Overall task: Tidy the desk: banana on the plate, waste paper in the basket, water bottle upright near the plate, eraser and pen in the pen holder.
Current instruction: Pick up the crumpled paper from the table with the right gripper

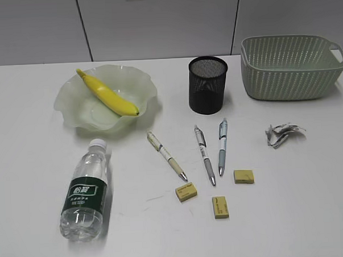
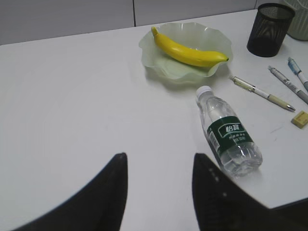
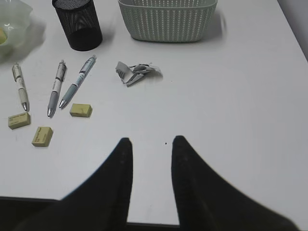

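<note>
Though scattered, three pens, three erasers.

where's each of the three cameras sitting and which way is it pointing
Exterior view: raised in front of the desk, slanting down toward the back wall; no robot part shows.
Left wrist view: on the left arm, well above the near-left desk, facing the water bottle and banana; the open left hand shows.
Right wrist view: on the right arm, facing the waste paper and basket; the open right hand shows.
Both wrist views share the pen holder.
</note>
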`<state>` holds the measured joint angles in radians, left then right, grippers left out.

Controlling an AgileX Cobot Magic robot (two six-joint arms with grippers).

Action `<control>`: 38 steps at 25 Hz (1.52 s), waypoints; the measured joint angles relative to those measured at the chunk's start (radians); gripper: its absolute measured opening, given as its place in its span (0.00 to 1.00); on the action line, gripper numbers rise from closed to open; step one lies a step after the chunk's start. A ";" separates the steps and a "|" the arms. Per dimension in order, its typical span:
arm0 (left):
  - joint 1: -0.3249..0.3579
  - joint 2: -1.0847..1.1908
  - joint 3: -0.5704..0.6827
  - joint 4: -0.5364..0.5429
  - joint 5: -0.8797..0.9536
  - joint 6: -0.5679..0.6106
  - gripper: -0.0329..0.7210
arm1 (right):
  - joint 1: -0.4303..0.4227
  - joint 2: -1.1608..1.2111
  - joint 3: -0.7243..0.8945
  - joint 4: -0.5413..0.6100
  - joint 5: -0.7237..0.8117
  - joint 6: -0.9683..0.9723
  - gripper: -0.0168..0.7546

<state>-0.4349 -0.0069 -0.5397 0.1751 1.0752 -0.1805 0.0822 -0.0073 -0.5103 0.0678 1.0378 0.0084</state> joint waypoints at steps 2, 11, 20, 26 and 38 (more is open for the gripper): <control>0.000 0.000 0.000 -0.002 -0.008 0.000 0.48 | 0.000 0.000 0.000 0.000 0.000 0.000 0.33; 0.007 0.000 0.001 -0.008 -0.014 0.000 0.48 | 0.000 0.042 -0.011 0.005 -0.021 -0.056 0.33; 0.221 0.000 0.001 -0.027 -0.015 0.000 0.48 | 0.000 0.526 -0.054 0.013 -0.232 -0.100 0.35; 0.225 0.000 0.002 -0.028 -0.015 0.000 0.48 | 0.000 0.950 -0.165 0.158 -0.369 -0.232 0.52; 0.225 0.000 0.002 -0.028 -0.015 0.000 0.48 | 0.000 1.682 -0.488 0.217 -0.450 -0.303 0.85</control>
<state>-0.2096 -0.0069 -0.5381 0.1472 1.0606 -0.1803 0.0822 1.6747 -0.9983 0.2849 0.5878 -0.2943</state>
